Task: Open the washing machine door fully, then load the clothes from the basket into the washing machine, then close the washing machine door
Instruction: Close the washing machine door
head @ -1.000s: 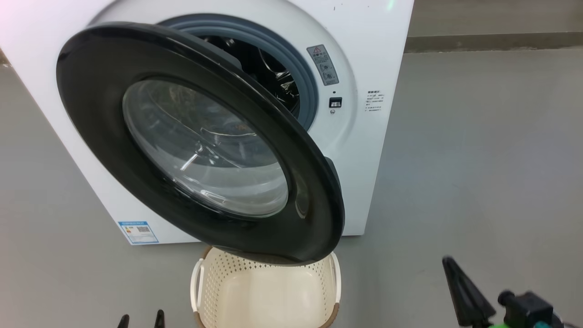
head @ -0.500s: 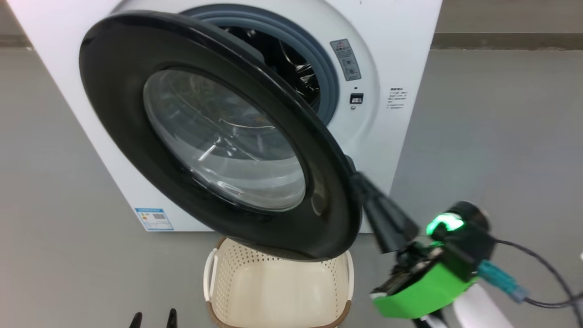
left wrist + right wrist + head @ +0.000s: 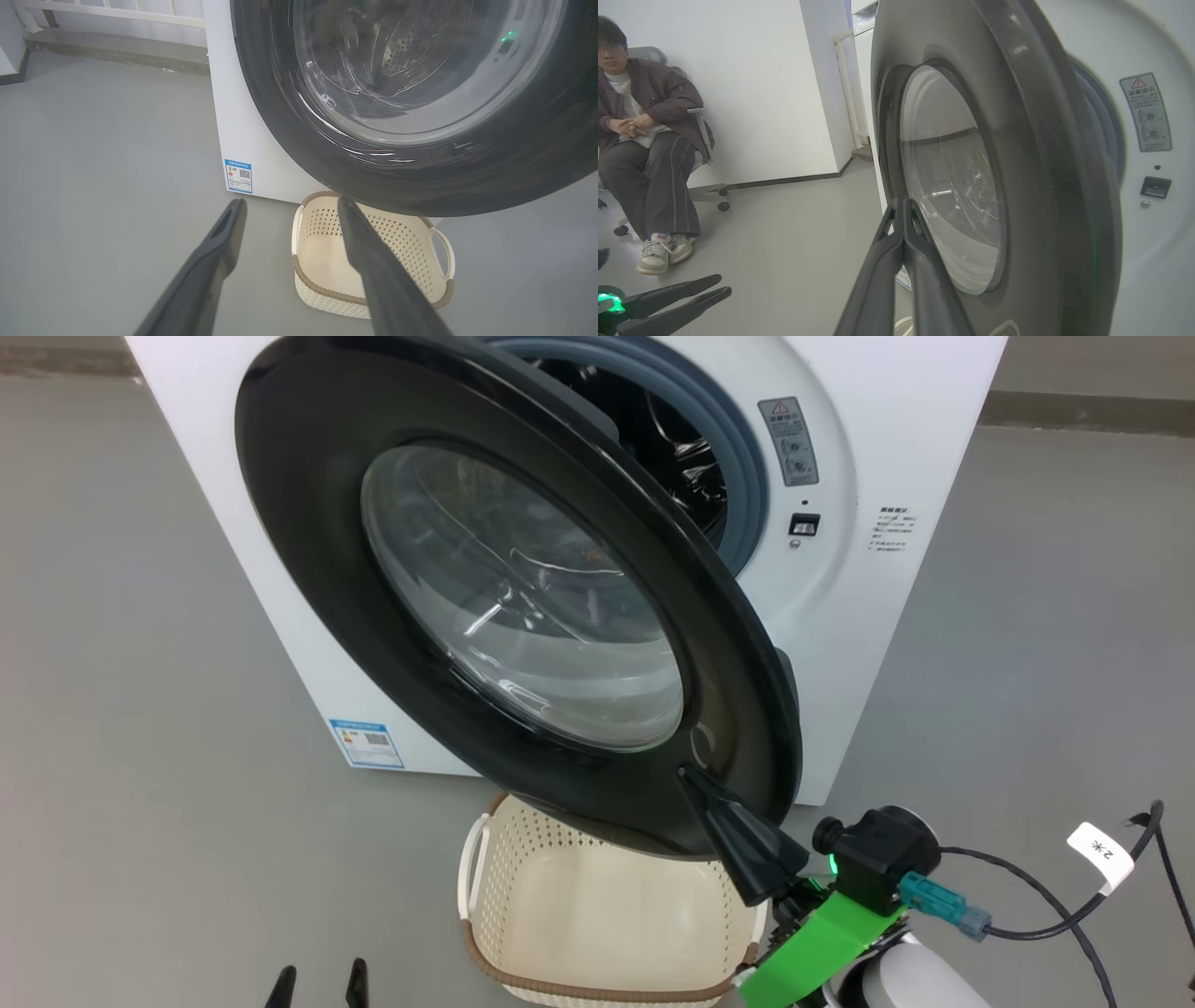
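Observation:
The white washing machine [image 3: 887,420] has its door [image 3: 308,569] standing partly open, with the black rim and glass bowl facing me. My right gripper [image 3: 689,773] is shut, its tip against the outer face of the door's lower rim; the right wrist view shows the shut fingertips [image 3: 903,201] before the door [image 3: 1041,163]. The cream basket [image 3: 485,896] sits on the floor under the door, and its inside looks bare. The clothes are out of view. My left gripper [image 3: 290,203] is open and low, left of the basket [image 3: 322,298], holding nothing.
Grey floor surrounds the machine. A person [image 3: 644,140] sits on a wheeled chair by the white wall, left of the machine. A cable [image 3: 1046,905] with a white tag trails from my right wrist. The blue label [image 3: 366,743] marks the machine's lower corner.
The camera has turned, shifting the scene rightward. My shut right gripper rose from the lower right and came to the front of the door's lower rim. The left gripper has stayed open and low.

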Controlling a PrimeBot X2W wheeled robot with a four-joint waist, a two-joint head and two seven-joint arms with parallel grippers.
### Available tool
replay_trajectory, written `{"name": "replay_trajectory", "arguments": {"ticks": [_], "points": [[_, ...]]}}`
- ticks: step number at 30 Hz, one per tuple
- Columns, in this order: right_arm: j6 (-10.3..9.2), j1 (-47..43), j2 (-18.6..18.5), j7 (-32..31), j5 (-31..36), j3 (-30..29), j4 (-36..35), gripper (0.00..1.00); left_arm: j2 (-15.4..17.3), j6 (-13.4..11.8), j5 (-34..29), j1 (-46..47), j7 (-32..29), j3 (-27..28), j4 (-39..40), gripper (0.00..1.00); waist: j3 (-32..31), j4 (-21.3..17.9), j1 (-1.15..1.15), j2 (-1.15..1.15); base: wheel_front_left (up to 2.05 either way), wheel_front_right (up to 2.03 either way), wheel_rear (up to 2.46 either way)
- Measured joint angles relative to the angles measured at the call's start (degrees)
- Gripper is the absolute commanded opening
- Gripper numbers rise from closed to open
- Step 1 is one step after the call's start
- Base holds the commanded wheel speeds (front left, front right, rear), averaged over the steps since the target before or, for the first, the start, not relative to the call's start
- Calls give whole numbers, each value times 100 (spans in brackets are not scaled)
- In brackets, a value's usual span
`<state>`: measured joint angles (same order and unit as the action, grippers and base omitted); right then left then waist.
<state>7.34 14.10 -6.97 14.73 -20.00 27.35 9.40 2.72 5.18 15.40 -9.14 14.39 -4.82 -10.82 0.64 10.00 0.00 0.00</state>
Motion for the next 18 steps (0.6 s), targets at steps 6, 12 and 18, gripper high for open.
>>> {"name": "replay_trajectory", "arguments": {"ticks": [6, 12, 18], "points": [[0, 76, -19, -1, -2, -268, 305, 0, 0, -37, 4, 1, 0, -40, 0, 100, 158, 49, 0, 0, 0, 0, 0], [0, 349, -8, 0, -2, -587, 443, 0, -1, -5, 3, 130, 0, -129, 0, 100, 354, 103, 0, 0, 0, 0, 0], [0, 383, 7, 0, -2, -757, 476, 0, -2, 14, 33, 268, 0, -171, -4, 100, 494, 180, 0, 0, 0, 0, 0]]}}
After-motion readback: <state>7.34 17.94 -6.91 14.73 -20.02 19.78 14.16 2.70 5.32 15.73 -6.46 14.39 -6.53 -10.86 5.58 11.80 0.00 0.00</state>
